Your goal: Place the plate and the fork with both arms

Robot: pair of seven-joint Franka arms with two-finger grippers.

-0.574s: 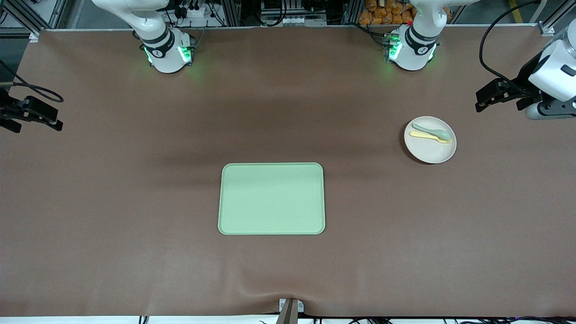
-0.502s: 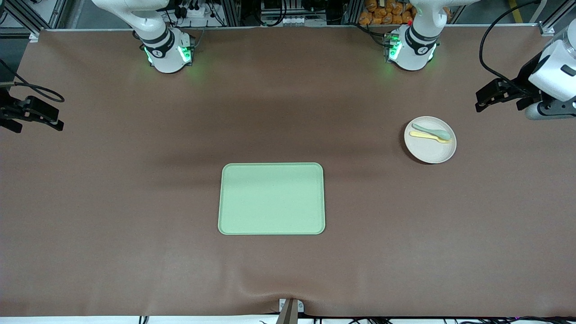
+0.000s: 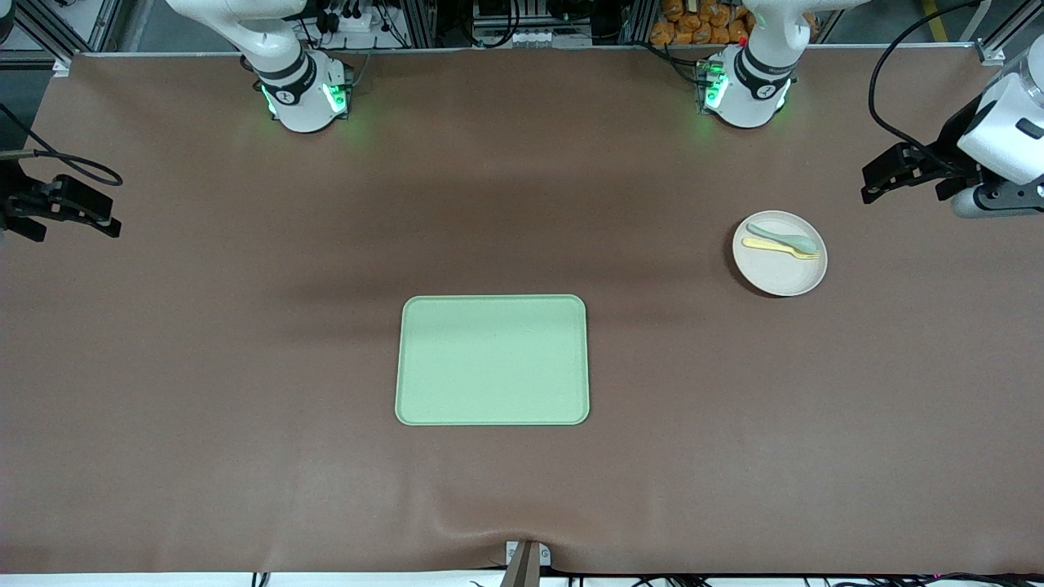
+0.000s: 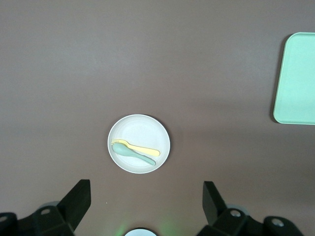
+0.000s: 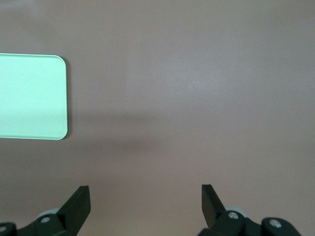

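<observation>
A small round cream plate point(image 3: 780, 265) lies toward the left arm's end of the table, also seen in the left wrist view as the plate point(image 4: 139, 129). On it rest the pale yellow fork point(image 3: 781, 249) point(image 4: 140, 148) and a grey-green spoon point(image 3: 781, 239) point(image 4: 134, 155), side by side. My left gripper point(image 3: 871, 184) point(image 4: 146, 191) hangs open and empty over the table's end, apart from the plate. My right gripper point(image 3: 77, 224) point(image 5: 145, 194) hangs open and empty over the right arm's end of the table.
A rectangular light-green tray point(image 3: 493, 359) lies mid-table, nearer the front camera than the plate; its edge shows as the tray point(image 4: 298, 78) and the tray point(image 5: 32, 96) in the wrist views. Brown mat covers the table. The arm bases point(image 3: 306, 94) stand along the back edge.
The right gripper has shifted slightly toward the middle of the table. The left arm, plate, fork and tray have not moved.
</observation>
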